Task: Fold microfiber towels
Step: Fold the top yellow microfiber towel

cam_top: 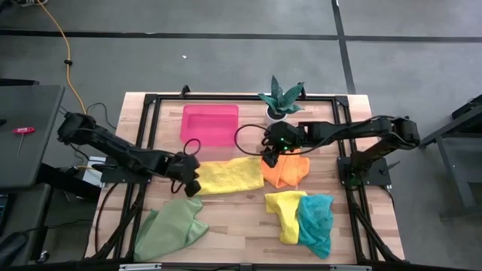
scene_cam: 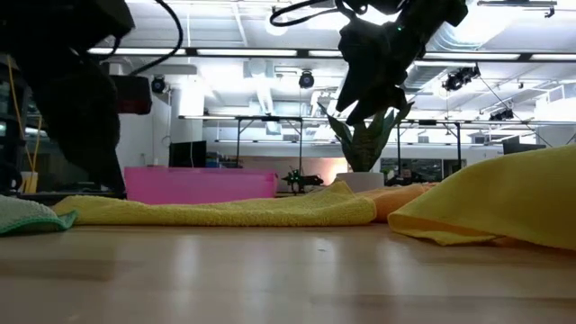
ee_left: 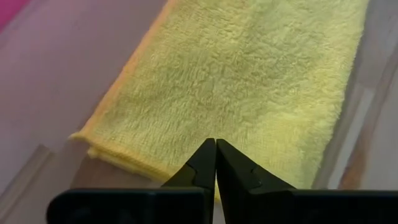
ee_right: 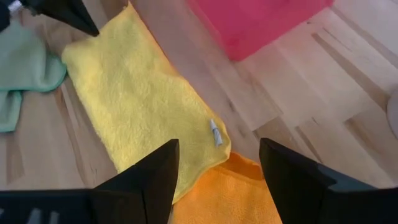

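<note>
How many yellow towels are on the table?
2. One yellow towel lies flat mid-table below the pink tray; another lies crumpled nearer the front, beside the teal towel. None seem hidden.

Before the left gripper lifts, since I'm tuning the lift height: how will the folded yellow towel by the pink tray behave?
Probably floppy: the folded yellow towel lies flat and limp on the table. The left gripper, shut at one short end, would likely leave the rest drooping. Its two loosely stacked layers may slide apart. The fluffy pile suggests a light, unslippery cloth.

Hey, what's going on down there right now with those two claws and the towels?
Left claw shut at the end of the folded yellow towel. Right claw open, above the towel's other end by the orange towel. Nothing in the way.
</note>
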`<act>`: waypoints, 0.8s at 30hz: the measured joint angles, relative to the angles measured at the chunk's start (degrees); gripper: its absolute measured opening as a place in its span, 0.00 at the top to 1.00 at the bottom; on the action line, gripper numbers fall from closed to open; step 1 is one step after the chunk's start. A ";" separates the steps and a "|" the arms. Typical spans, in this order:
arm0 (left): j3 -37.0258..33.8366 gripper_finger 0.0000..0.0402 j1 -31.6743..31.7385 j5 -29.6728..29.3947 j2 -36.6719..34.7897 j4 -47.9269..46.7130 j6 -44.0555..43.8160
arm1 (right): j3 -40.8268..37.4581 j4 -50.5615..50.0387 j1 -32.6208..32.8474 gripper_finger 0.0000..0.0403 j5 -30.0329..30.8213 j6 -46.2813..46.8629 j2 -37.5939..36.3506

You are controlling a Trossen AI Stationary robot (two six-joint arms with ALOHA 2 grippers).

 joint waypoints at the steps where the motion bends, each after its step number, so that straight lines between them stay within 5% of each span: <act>1: -0.02 1.00 0.34 0.46 0.69 -0.26 0.45 | 0.00 0.01 0.00 0.47 0.00 0.00 0.00; 16: -0.10 1.00 6.15 0.22 -2.76 -22.16 6.41 | 0.00 0.49 0.00 0.47 -0.15 2.88 0.00; 24: -0.06 1.00 6.93 1.50 -10.27 -21.68 6.51 | 0.00 1.28 0.00 0.47 -0.17 2.73 0.00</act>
